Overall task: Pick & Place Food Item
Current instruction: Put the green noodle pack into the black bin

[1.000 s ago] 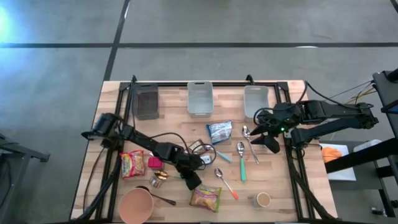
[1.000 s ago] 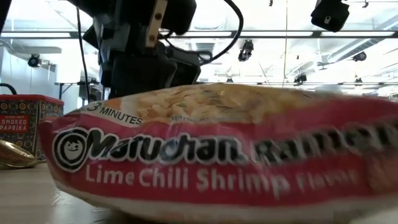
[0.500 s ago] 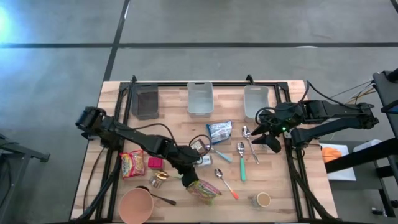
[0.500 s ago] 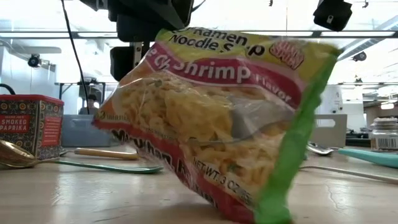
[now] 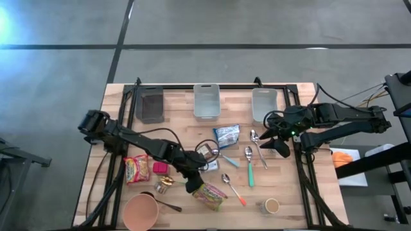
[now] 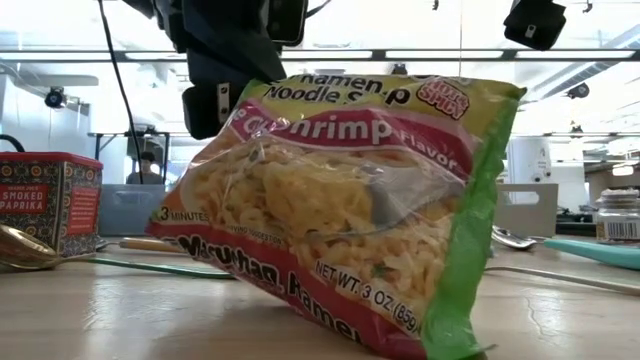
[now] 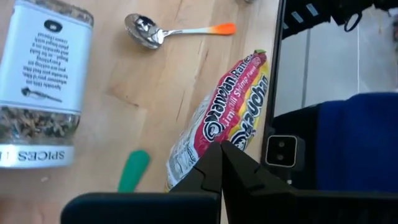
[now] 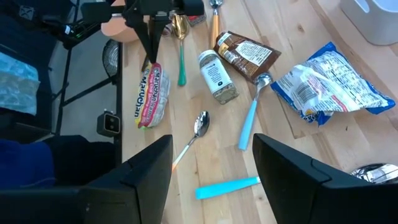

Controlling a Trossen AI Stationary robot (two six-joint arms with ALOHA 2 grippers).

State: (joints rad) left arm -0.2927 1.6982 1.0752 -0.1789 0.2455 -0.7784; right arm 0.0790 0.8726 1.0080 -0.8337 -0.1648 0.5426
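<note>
A ramen noodle packet [image 6: 340, 200], red and yellow with a green end, stands tipped up near the table's front edge; the high view shows the packet [image 5: 210, 195] there too. My left gripper [image 5: 192, 186] is shut on its left end. My right gripper [image 5: 273, 138] hangs open over the table's right side, above the spoons, holding nothing; its two fingers stand wide apart in the right wrist view [image 8: 214, 180]. My left gripper pinches the packet's upper left corner [image 6: 238, 105] between its two shut fingers [image 7: 214, 163]. The fingers slant down from the table's far left. The packet stands tilted with its face toward the near edge, its held end raised and its green lower corner [image 6: 445, 345] on the table.
Three bins [image 5: 206, 101] line the far edge. Around the packet lie a second noodle packet [image 5: 137, 169], a red tin [image 6: 50, 200], a spice jar [image 7: 43, 74], a blue-white bag [image 5: 226, 135], several spoons [image 5: 248, 160], a bowl [image 5: 140, 212] and a cup [image 5: 271, 206].
My left gripper has risen and rolled at the wrist, staying shut on the packet. The packet, lying flat a second ago, has been tipped up onto its edge: the held end is lifted while the green end stays on the table.
</note>
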